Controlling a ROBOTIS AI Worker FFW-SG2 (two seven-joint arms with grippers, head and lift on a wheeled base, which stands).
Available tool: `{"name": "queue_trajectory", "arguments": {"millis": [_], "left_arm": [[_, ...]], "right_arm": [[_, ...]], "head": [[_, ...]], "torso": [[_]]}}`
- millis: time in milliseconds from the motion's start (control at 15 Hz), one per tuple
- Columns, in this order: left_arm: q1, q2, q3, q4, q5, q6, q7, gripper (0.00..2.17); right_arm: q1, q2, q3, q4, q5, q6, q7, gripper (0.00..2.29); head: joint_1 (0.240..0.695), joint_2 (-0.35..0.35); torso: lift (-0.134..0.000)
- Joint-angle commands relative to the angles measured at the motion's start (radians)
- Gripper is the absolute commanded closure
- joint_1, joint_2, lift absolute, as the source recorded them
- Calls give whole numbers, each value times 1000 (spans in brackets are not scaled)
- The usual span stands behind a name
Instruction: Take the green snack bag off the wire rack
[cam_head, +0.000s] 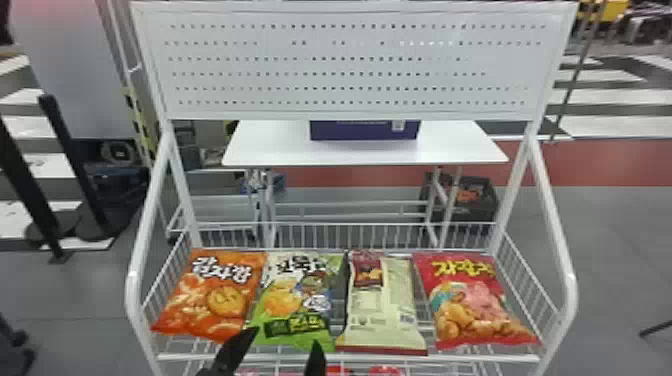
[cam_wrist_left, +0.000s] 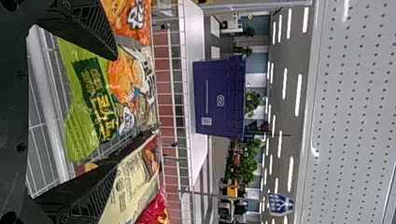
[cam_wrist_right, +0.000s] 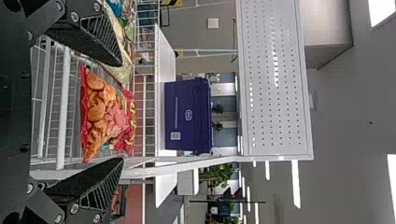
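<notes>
In the head view my left gripper (cam_head: 285, 345) stands open at the front edge of the wire rack (cam_head: 480, 358), its two black tips near the lower end of the green snack bag (cam_head: 300, 305). That bag lies between the orange bag and the cream one. From the left wrist view, the open left gripper (cam_wrist_left: 116, 112) has the green snack bag (cam_wrist_left: 88, 112) between its spread fingers, not gripped. The right gripper (cam_wrist_right: 122, 112) is open in the right wrist view, with the pink-red bag (cam_wrist_right: 102, 109) beyond the gap of its fingers.
An orange bag (cam_head: 210, 295) lies left of the green one, a cream bag (cam_head: 382, 310) and a red bag (cam_head: 472, 300) to its right. White side bars (cam_head: 555, 240) frame the rack. Behind it a white table (cam_head: 280, 145) holds a dark blue box (cam_head: 362, 131).
</notes>
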Motion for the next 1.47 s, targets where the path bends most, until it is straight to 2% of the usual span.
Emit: {"name": "queue_trajectory", "arguments": {"millis": [0, 333, 667, 800, 933, 1000, 1133, 1267, 1400], "left_arm": [[-84, -36, -59, 68, -25, 15, 1, 83], [-274, -76, -97, 255, -20, 104, 26, 83], [-344, -76, -65, 378, 5, 107, 23, 107], [-348, -76, -43, 389, 11, 111, 15, 414], [-344, -75, -40, 384, 24, 120, 26, 1501], [-338, -72, -39, 375, 35, 126, 26, 1750], [-317, -65, -40, 321, 40, 138, 18, 1794], [-266, -59, -37, 206, 41, 138, 17, 1794], [-199, -22, -37, 83, 52, 138, 14, 1791]], "right_arm": [[1, 2, 5, -5, 0, -2, 0, 174], [5, 0, 0, -2, 0, -2, 0, 174], [13, 0, -6, -5, 0, -2, 0, 174], [13, 0, -7, -5, 2, -2, 0, 174], [13, 0, -9, -3, -1, -2, 0, 174], [11, 0, -9, -2, -3, 1, 0, 174], [7, 0, -10, 2, -3, 4, 0, 174], [4, 0, -15, 6, -4, 4, 0, 174], [-2, 0, -16, 9, -6, 7, 0, 174]], "head": [[499, 0], [499, 0], [499, 0], [499, 0], [499, 0], [499, 0], [499, 0], [499, 0], [499, 0]], "torso": [[0], [0], [0], [0], [0], [0], [0], [0], [0]]}}
